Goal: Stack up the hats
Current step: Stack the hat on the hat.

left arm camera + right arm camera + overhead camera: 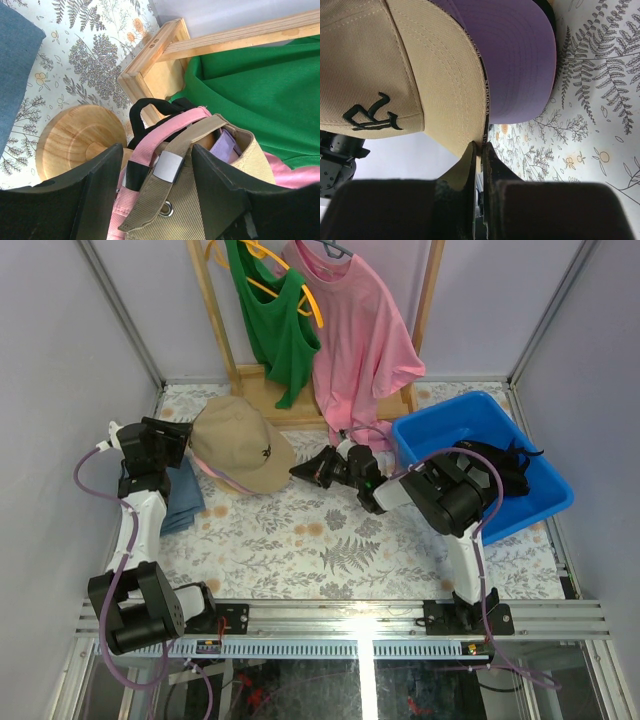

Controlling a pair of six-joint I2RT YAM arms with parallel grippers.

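Right gripper [480, 150] is pinched shut on the outer rim of the tan cap [370, 60]'s brim, so the crown and its stitched emblem lie straight ahead of the fingers. A lavender brim [515, 60] sits just under the tan one, off to the fingers' side and touching it. The stack's long axis, brim to strap, runs directly away from this hand toward the left gripper [157, 152]. That gripper stands with its jaws apart and grips nothing, straddling the back of the same stack. The tan strap [190, 137], its buckle [169, 166] and a pink strap [160, 132] sit between its fingers, a black strap [142, 107] lies just beyond them, and the wooden stand [75, 135] is beside one finger. As I judge it, only the brim end is secured, so any shift of the stack would pivot there. A black cap [505, 465] lies in the bin [440, 430] back along the right arm, far nearer that arm.
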